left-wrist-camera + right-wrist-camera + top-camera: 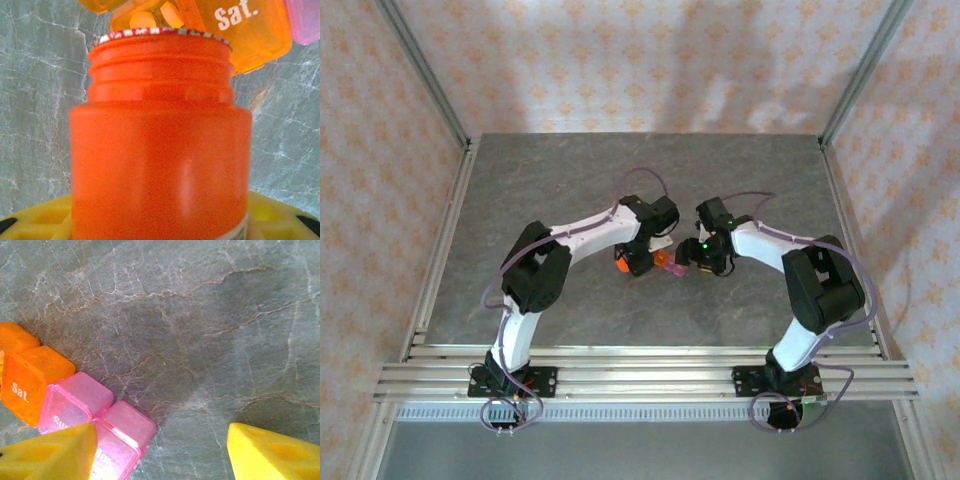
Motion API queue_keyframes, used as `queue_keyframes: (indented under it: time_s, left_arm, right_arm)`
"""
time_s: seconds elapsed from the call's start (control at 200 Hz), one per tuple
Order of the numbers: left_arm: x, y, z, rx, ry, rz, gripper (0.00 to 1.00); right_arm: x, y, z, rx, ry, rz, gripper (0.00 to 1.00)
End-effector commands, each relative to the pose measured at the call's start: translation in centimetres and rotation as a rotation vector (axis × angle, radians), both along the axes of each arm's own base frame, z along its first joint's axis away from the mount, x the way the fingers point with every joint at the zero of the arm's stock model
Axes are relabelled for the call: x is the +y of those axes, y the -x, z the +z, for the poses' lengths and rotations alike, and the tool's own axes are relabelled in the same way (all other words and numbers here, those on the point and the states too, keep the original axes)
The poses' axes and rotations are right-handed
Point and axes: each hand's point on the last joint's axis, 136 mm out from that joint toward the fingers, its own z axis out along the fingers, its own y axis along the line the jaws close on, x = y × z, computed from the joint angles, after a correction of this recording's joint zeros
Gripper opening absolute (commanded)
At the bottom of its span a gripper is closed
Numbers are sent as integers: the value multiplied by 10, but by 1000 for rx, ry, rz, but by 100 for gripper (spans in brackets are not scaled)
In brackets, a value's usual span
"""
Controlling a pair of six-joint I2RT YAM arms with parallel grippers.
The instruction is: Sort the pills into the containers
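Note:
My left gripper [638,258] is shut on an open orange pill bottle [160,150], tipped with its mouth right against the containers [240,30]. The containers are a strip of small cells, orange at the "Sat." end and pink at the other [75,400]. Two pale orange pills [142,21] lie in an open orange cell just past the bottle's rim. My right gripper [160,455] is open over the strip's pink end. Its left finger [50,455] overlaps a pink cell, while the right finger [272,452] stands far off over bare table.
Both arms meet at the middle of the grey marbled table [570,180]. Aluminium rails [640,370] run along the near edge, and metal frame posts [430,80] rise at the back corners before patterned walls.

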Motion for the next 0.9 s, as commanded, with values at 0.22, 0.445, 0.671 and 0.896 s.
queue_keyframes:
  time_s: [0.22, 0.445, 0.671, 0.896]
  left_arm:
    - [-9, -8, 15, -140, 173, 34, 0]
    - [-17, -9, 23, -235, 310, 42, 0]
    - [-23, -17, 40, -350, 456, 69, 0]
    - [-26, -25, 74, -462, 619, 90, 0]
  right_arm:
    - [-4, 5, -12, 36, 43, 2, 68]
    - [-4, 5, -13, 37, 45, 5, 68]
    - [-2, 0, -4, 11, 34, 2, 68]
    - [-4, -10, 33, -49, 36, -40, 69]
